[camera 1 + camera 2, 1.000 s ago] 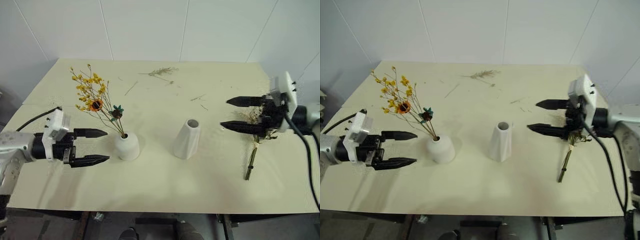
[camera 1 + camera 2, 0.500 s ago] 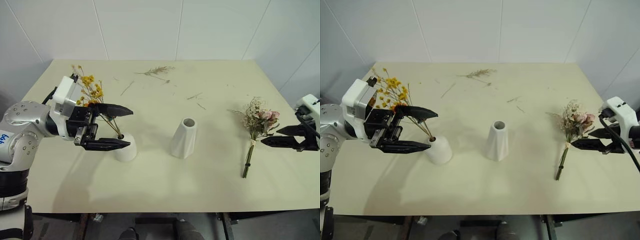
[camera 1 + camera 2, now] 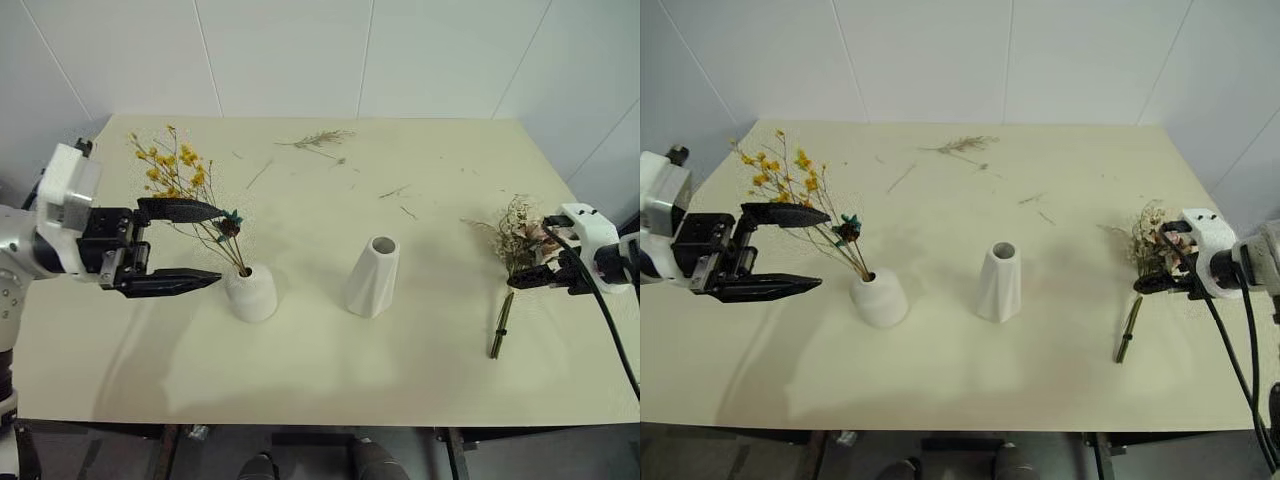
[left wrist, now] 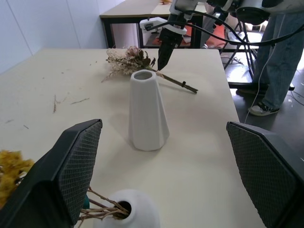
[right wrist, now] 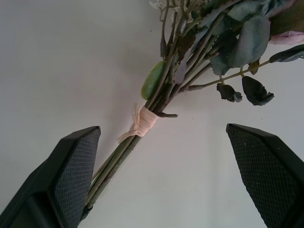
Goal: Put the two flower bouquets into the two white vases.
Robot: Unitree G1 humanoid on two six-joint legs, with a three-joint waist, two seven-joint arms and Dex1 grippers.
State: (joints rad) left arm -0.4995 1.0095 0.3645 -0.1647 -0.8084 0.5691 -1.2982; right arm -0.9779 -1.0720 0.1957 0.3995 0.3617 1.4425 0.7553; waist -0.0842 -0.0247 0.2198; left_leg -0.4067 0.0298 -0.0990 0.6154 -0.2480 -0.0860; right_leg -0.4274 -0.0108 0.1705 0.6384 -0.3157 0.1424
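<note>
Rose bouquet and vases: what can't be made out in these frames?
- Rose bouquet: right gripper covers the stems' middle in the head views; right wrist view's edges crop blooms and stem ends.
- Cone vase: inside unseen past the rim.
- Dome vase: cut off by the left wrist view's edge; how deep the yellow bouquet's stems go is hidden.

Both arms end in a white, boxy wrist housing joined to a black mechanism, from which two long, tapering black fingers project. The left gripper follows a rounded silver-grey forearm; the right gripper trails black cables looping off its white housing. Up close, the finger pads carry a fine cross-hatched grip texture (like woven mesh).
</note>
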